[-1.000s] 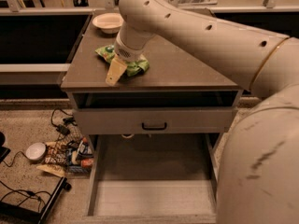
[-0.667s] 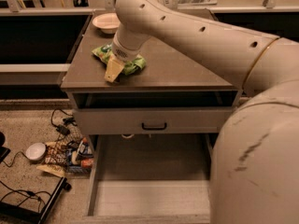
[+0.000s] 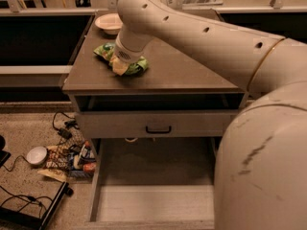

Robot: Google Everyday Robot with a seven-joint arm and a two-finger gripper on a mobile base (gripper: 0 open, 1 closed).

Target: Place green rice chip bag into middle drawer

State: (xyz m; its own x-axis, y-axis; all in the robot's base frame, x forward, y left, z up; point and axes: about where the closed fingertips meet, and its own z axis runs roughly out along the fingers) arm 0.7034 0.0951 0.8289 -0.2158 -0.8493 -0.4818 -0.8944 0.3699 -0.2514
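Note:
The green rice chip bag [image 3: 102, 51] lies crumpled on the dark cabinet top [image 3: 182, 73], just in front of a pale bowl. My gripper [image 3: 120, 67] points down onto the middle of the bag and covers most of it; green foil shows on both sides of it. The middle drawer [image 3: 153, 206] is pulled out wide at the bottom of the view, with a pale bare floor and nothing in it. My large arm crosses the view from the right and hides the drawer's right side.
A pale bowl [image 3: 109, 23] stands at the back left of the cabinet top. A grey drawer front with a black handle [image 3: 158, 129] sits above the open drawer. Cables, packets and a small white bowl [image 3: 36, 155] litter the floor at left.
My gripper has shifted slightly left and settled lower onto the bag. The bag stays on the cabinet top and the drawer has not moved.

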